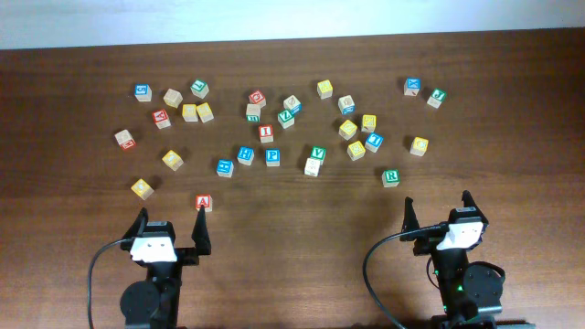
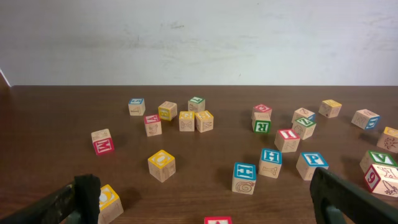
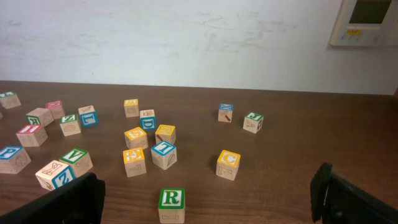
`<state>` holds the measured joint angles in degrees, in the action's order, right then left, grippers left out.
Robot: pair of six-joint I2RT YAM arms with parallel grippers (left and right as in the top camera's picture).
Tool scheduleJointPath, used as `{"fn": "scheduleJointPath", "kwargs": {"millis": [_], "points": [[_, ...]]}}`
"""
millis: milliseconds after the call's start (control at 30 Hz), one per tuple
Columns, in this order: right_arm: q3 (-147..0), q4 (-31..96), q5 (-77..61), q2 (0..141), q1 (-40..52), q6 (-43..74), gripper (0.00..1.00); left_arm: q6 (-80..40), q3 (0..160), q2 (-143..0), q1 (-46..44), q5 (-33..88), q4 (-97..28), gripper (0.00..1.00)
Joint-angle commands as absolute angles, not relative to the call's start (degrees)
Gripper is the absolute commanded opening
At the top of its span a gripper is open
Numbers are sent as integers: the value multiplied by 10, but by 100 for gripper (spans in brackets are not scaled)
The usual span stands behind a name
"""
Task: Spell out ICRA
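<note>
Wooden cubes are scattered all over and nothing's lined up yet, so I'd say step one is fetching the I cube, mid tabletop. Left gripper and right gripper both hang spread wide, empty. Best to drop straight down, square to its flat sides, dodging the blue cubes nearby. It's red print on pale wood. A cube sits by the left gripper; green R cube and yellow C cube are over on the right.

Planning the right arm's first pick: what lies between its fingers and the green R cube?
Nothing: in the overhead view only bare table separates the right gripper from the green R cube; the right wrist view agrees.
</note>
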<state>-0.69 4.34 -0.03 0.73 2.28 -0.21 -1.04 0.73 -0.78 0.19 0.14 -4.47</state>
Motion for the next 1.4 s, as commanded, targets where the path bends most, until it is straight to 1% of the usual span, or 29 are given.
{"fn": "scheduleJointPath", "kwargs": {"millis": [0, 1000, 1133, 1167, 1300, 1367], "points": [[-3, 47, 4, 4, 27, 0, 98, 1, 5, -3, 5, 2, -47, 99], [-3, 47, 4, 4, 27, 0, 98, 1, 5, -3, 5, 2, -47, 99], [-3, 47, 4, 4, 27, 0, 98, 0, 5, -3, 5, 9, -25, 99], [-3, 47, 4, 4, 27, 0, 99, 0, 5, -3, 5, 18, -5, 99], [-3, 47, 4, 4, 27, 0, 98, 0, 5, -3, 5, 171, 72, 99], [-3, 47, 4, 4, 27, 0, 98, 0, 5, -3, 5, 216, 115, 99]]}}
